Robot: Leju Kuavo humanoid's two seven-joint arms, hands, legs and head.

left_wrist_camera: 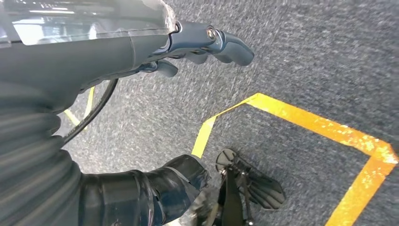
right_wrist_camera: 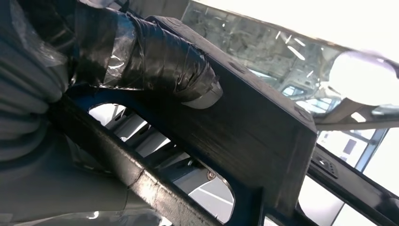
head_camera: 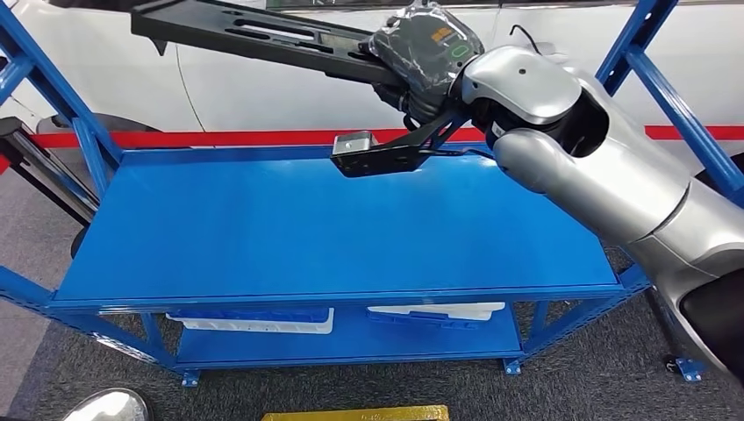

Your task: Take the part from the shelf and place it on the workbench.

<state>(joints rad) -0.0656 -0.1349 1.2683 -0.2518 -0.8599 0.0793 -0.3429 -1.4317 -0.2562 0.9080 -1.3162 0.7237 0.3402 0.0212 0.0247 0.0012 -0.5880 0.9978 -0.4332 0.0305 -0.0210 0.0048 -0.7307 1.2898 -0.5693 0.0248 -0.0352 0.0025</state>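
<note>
Head view: the right hand point(head_camera: 421, 66), wrapped in dark tape and film, grips the part point(head_camera: 263, 35), a long black bracket held in the air above the blue desk point(head_camera: 263, 228). A black camera mount on the right wrist with a grey camera at its end point(head_camera: 355, 145) hangs just over the desktop. My judgement is that the long overhang is the risk: the far end could twist in the grasp or strike the blue upright point(head_camera: 53, 96) as it comes down, and the low camera mount could touch first and lever the part loose. The top is flat, smooth painted metal, so a part set down at an angle may slide. White trays point(head_camera: 254, 320) lie on the lower shelf; grey carpet surrounds the frame and a white car body stands behind.

Left wrist view: the left hand point(left_wrist_camera: 155, 117) hangs over grey carpet with yellow floor tape point(left_wrist_camera: 306, 120); its fingers point(left_wrist_camera: 221, 42) are apart and hold nothing.

Right wrist view: taped fingers point(right_wrist_camera: 155, 61) press closed around the part's black edge, with car glass point(right_wrist_camera: 263, 42) beyond it.
</note>
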